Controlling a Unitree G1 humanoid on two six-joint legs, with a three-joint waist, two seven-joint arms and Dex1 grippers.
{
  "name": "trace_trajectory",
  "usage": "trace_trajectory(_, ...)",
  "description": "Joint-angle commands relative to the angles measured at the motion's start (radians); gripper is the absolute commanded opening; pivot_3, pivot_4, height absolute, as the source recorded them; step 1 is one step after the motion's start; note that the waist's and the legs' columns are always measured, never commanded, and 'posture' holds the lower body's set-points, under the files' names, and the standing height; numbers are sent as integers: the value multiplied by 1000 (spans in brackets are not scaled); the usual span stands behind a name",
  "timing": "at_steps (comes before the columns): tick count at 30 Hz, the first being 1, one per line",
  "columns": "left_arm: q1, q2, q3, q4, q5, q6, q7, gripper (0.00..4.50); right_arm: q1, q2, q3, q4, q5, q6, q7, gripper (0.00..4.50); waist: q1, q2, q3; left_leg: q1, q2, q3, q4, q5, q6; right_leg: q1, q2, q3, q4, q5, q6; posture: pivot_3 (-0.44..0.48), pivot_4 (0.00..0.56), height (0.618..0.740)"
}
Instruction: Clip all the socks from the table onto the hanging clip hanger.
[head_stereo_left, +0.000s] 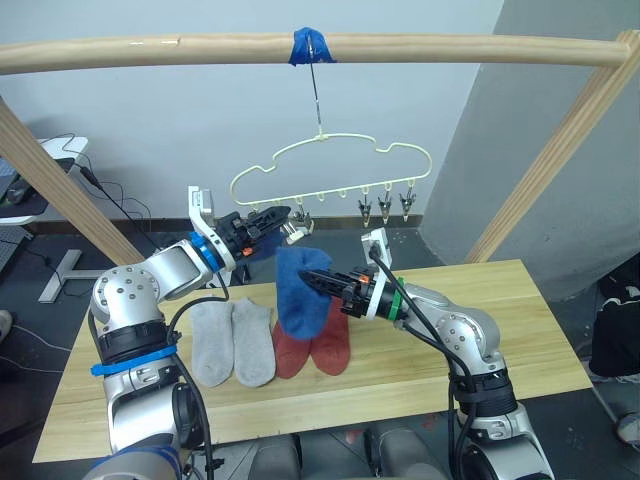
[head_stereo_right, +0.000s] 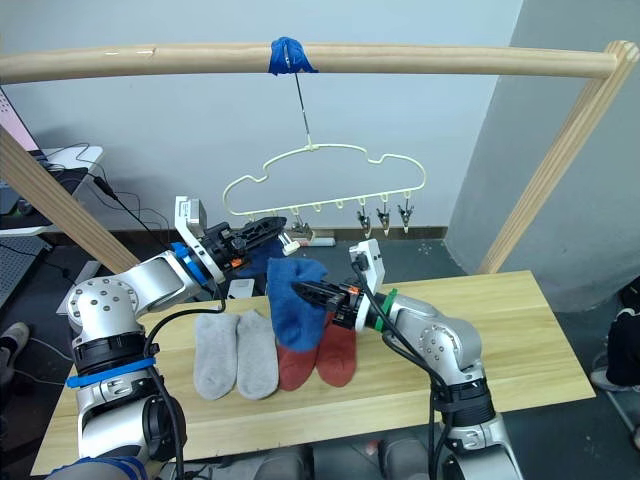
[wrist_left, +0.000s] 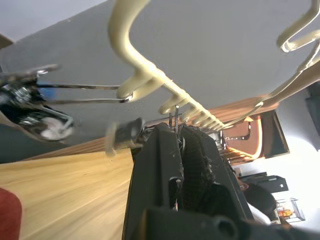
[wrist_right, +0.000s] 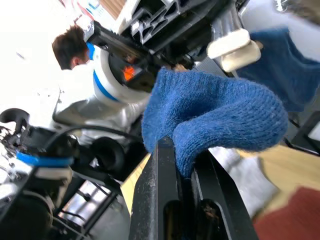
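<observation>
No readable text, label or number anywhere.

red socks (head_stereo_left: 312, 347) partly hidden behind hanging blue sock (head_stereo_left: 300, 293), second blue sock mostly hidden

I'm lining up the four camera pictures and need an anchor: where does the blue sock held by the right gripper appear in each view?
Left eye view: blue sock hangs mid-picture from the right gripper, over the red socks.
Right eye view: the same, just left of centre.
Left wrist view: I cannot make it out.
Right wrist view: draped over the fingers, centre.
Shared landmark: the clip hanger.
</observation>
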Motion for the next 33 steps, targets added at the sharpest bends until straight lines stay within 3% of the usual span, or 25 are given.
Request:
trace_trajectory(1,-2,10,9,-49,-23,-14,8,27,-41,20,-50,-2,33,-20,-33,32,1,0,0,-3,0,0,0,0,0,-3,0,0,0,1,-3,-7,157,740)
trace_trajectory(16,-3,13,21,-45,-69,-10,34,27,-35,8,0,13,7,-47,-25,32,3,0,1,-4,0,-1,-1,2,-4,-3,-1,-2,-2,1,-3,1,160,740)
trace_trajectory(33,32,22,-19,-91,-68,-10,13,27,-87,25,-31,55,-2,-118,-51,32,3,-1,8,-6,0,-3,-1,2,-4,-3,-1,-3,-4,2,-3,0,163,740)
